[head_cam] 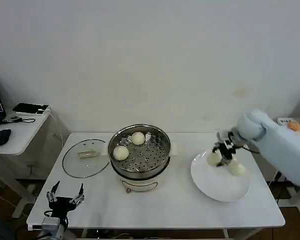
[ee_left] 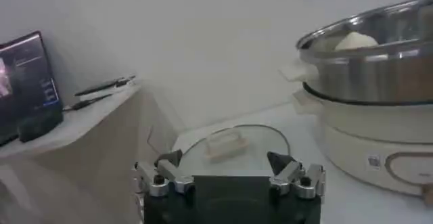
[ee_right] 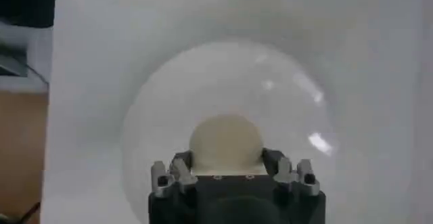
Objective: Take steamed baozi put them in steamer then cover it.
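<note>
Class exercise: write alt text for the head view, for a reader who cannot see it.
The right gripper holds one baozi over a white plate holding another. At the table's centre an uncovered steel steamer holds two more baozi, its glass lid lying flat beside it; the left gripper waits open near the table's front corner.

A rectangular white table (head_cam: 175,205) with a smooth top carries three items. Near its centre stands the round stainless-steel steamer (head_cam: 139,152) on a cream-white base, with a perforated inner tray. Just beside the steamer, toward the table's left end, a clear round glass lid (head_cam: 86,157) with a pale handle lies flat on the tabletop. Toward the right end, apart from the steamer, rests a flat round white plate (head_cam: 221,185).
</note>
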Controlling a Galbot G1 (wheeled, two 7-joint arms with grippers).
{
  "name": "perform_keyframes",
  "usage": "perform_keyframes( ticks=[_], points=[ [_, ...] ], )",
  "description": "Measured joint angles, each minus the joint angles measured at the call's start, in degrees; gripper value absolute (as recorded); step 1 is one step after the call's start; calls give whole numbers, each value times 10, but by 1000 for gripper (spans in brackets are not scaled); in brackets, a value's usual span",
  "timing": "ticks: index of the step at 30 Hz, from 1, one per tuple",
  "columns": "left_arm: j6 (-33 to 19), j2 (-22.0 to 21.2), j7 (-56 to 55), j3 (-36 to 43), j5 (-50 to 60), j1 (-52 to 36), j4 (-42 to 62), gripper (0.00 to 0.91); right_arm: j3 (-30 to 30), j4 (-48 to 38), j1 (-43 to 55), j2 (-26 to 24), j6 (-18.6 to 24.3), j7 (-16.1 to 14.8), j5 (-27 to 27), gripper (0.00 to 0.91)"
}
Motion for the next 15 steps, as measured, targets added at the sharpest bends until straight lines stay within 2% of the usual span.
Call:
perform_keyframes(
  ticks=[6, 15],
  points=[
    [0, -2, -1, -1, 3, 2, -1, 907, -24, -1, 71, 49, 33, -4, 30, 695],
    [-1, -9, -2, -8, 4, 4, -9, 907, -61, -5, 132, 124, 128, -11, 64, 695]
  ],
)
